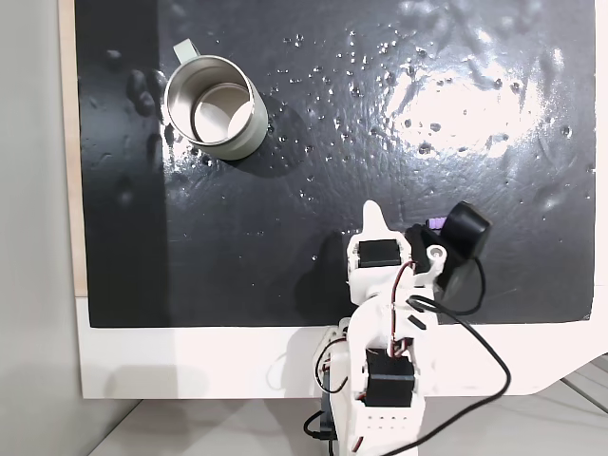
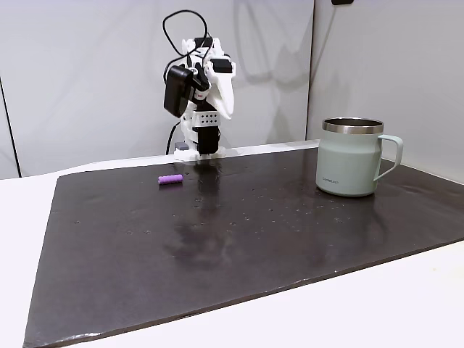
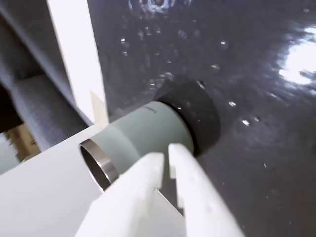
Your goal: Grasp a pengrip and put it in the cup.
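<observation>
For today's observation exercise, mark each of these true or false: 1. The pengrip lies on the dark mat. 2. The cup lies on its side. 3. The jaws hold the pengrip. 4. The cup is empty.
1. True: the pengrip lies on the dark mat, near the arm's base.
2. False: the cup stands upright.
3. False: in the wrist view the gripper has its jaws nearly closed with nothing between them.
4. True: from above, its pale inside is bare.
</observation>
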You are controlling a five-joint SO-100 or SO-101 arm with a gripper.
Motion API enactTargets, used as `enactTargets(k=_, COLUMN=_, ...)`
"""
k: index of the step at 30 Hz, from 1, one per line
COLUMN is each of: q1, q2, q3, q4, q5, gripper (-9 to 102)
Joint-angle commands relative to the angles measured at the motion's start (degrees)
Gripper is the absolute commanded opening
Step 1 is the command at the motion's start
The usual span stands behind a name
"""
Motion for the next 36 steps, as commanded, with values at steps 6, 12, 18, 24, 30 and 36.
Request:
enactTargets(k=6, q1=9.40, q2=-20.21, q3=-29.09, q4=19.95, q5=-10.55, gripper=0)
enactTargets(k=12, q1=19.07, q2=-34.45, q3=-42.19, q4=26.81, q5=-16.61, gripper=6)
enactTargets(k=18, q1=27.33, q2=-43.95, q3=-47.37, q4=27.51, q5=-24.08, gripper=21)
enactTargets(k=24, q1=32.96, q2=-51.94, q3=-48.78, q4=27.51, q5=-30.50, gripper=30)
enactTargets(k=30, q1=36.47, q2=-55.11, q3=-41.75, q4=21.27, q5=-33.31, gripper=29)
enactTargets(k=36, q1=37.71, q2=-60.03, q3=-39.37, q4=17.31, q5=-34.01, gripper=29)
